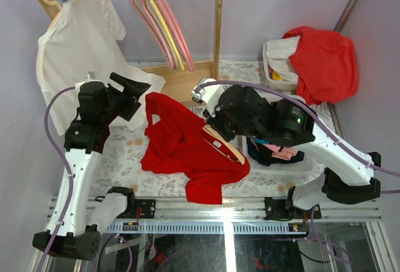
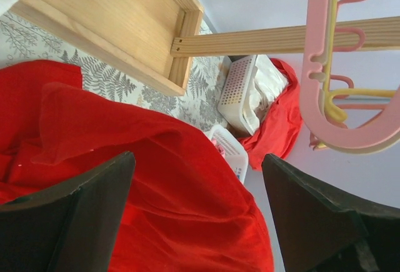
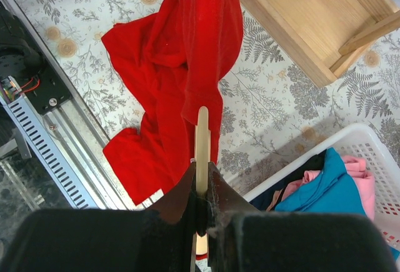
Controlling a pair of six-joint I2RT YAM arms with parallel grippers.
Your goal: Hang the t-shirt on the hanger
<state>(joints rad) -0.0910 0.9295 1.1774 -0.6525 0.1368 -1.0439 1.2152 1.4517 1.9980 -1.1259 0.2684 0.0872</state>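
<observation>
Since the right fingers (image 3: 181, 200) pinch the hanger (image 3: 202, 137) by its thin edge only, w/ the t-shirt (image 3: 206, 40) hung over its far end & trailing onto the bench (image 3: 275, 109), cloth wt could twist it loose; left fingers (image 2: 75, 216) spread, holding nothing.

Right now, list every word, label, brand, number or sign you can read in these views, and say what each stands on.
No readable text in any view.
t-shirt: plain red, no print, small white label showing, too small to read.
hanger: bare wood, no marking.
white basket: no brand visible.
black module by the rail: any markings are too small to read.
</observation>
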